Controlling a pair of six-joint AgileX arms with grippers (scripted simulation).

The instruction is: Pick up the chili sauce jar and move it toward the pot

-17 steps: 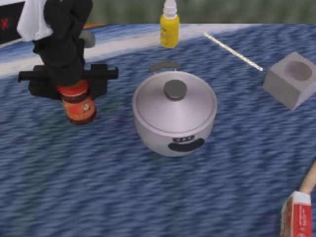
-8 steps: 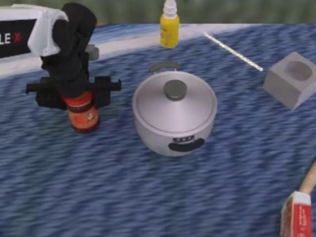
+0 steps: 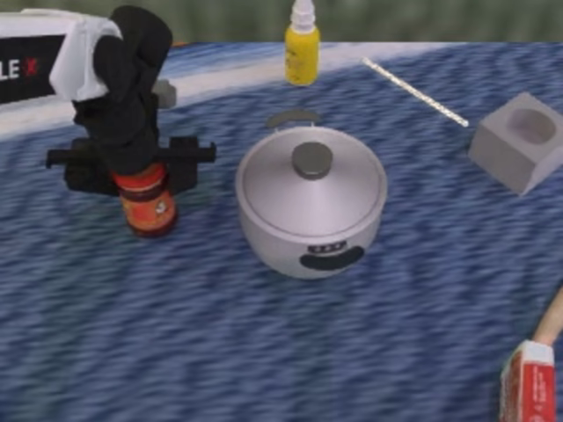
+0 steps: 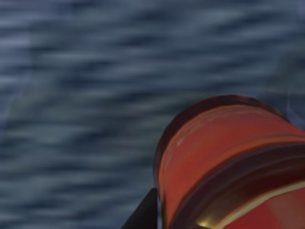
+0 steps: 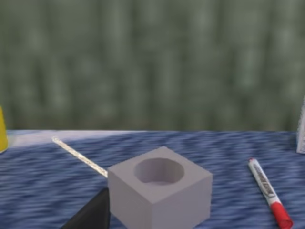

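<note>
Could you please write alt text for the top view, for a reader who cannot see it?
The left pincer grips the chili sauce jar from above, left of the pot. A yellow bottle stands behind; a grey cube sits right.

Smooth brushed-metal pot (image 3: 310, 200); glossy chili sauce jar (image 3: 147, 201); matt grey cube (image 3: 521, 141).

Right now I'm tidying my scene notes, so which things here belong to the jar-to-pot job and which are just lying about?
Part of the job:
- chili sauce jar, gripped at its lid
- pot, lid on, to the jar's right
- left gripper, closed on the jar

Lying about:
- yellow bottle
- grey cube
- thin white stick
- red-and-white carton
- marker
</note>
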